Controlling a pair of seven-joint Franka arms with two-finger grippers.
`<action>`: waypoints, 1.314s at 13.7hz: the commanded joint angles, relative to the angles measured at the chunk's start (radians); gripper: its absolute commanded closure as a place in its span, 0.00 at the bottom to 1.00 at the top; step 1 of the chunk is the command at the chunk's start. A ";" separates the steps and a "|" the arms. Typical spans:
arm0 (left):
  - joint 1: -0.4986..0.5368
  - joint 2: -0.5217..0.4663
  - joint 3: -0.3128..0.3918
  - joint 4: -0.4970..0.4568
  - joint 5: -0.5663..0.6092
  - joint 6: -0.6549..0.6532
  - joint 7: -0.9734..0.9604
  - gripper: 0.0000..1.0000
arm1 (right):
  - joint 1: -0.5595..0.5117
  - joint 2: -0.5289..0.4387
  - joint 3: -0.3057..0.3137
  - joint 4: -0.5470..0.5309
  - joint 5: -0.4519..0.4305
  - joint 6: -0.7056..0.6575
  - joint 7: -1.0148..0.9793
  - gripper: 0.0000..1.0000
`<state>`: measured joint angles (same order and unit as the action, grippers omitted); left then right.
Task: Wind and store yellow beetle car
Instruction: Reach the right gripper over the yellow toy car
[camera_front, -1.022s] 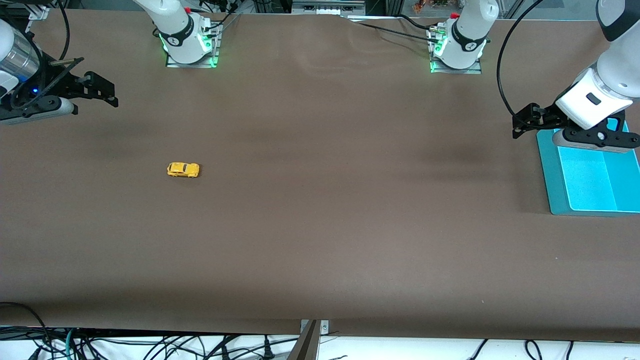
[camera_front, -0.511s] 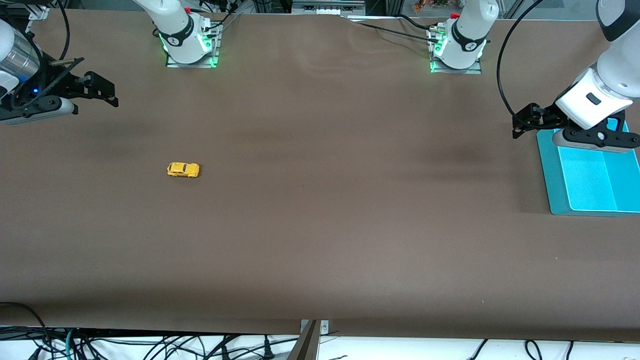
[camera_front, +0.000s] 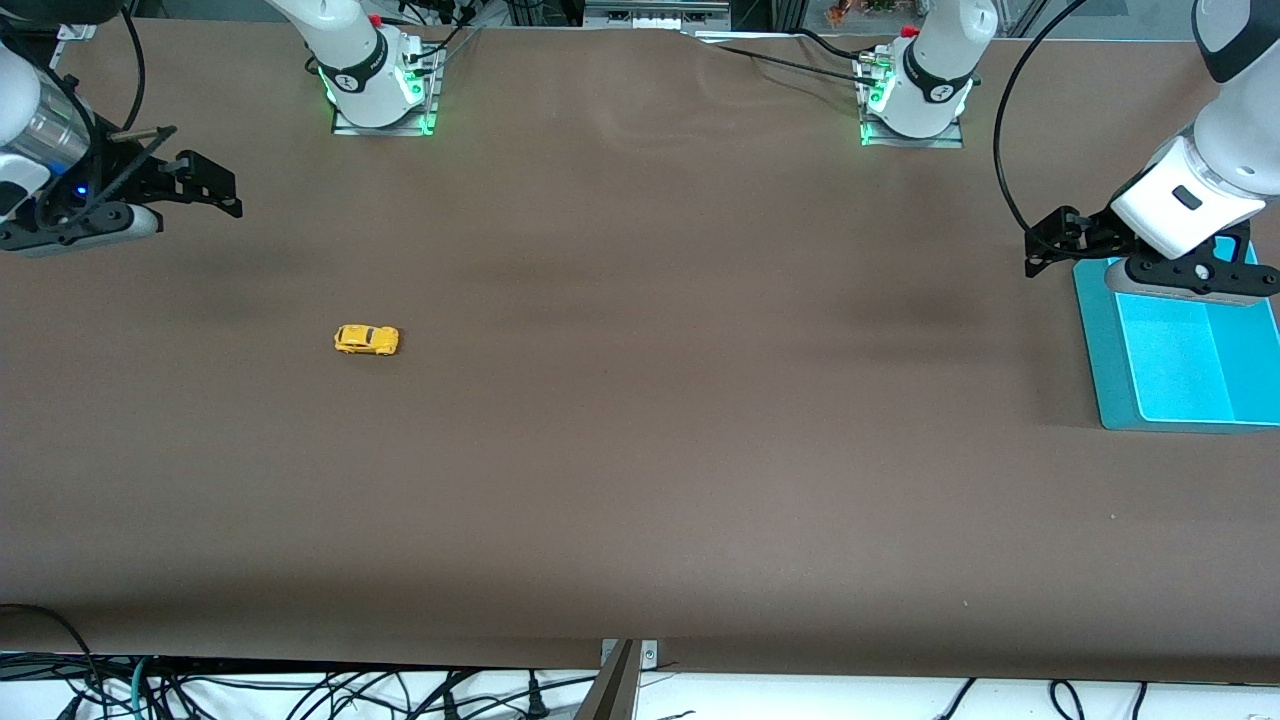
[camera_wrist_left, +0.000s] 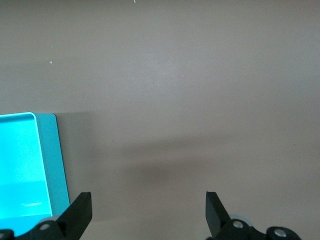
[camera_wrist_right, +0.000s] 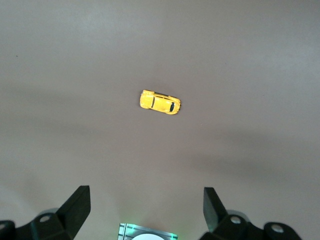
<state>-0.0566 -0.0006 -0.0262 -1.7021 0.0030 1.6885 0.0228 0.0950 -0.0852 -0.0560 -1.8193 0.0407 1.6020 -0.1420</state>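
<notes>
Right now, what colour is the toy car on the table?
Bright yellow car with dark windows, clearest in the right wrist view.

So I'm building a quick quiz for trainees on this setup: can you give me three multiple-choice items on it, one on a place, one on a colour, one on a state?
1. Where is the yellow beetle car?
A. On the bare table toward the right arm's end
B. Inside the tray
C. Held in the left gripper

2. What colour is the tray at the left arm's end of the table?
A. Red
B. Turquoise
C. White

3. How do the right gripper's fingers stand?
A. Shut on the car
B. Shut on nothing
C. Open, holding nothing

Answers:
1 A: the car sits alone on the brown table, toward the right arm's end.
2 B: its rim and floor show bright turquoise.
3 C: the right wrist view shows both fingers spread wide with the car lying free on the table, away from them.

The left gripper, also open, waits by the tray.
</notes>
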 joint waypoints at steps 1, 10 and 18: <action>-0.008 0.013 -0.001 0.030 0.032 -0.021 -0.018 0.00 | -0.004 -0.002 0.004 -0.043 -0.010 0.042 0.015 0.00; -0.008 0.013 -0.003 0.030 0.032 -0.021 -0.018 0.00 | -0.001 0.054 0.005 -0.173 -0.012 0.225 -0.008 0.00; -0.008 0.013 -0.003 0.030 0.032 -0.021 -0.018 0.00 | -0.003 0.083 0.012 -0.540 -0.015 0.751 -0.152 0.00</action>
<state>-0.0573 -0.0005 -0.0268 -1.7020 0.0030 1.6885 0.0228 0.0959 0.0032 -0.0509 -2.2730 0.0360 2.2461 -0.2339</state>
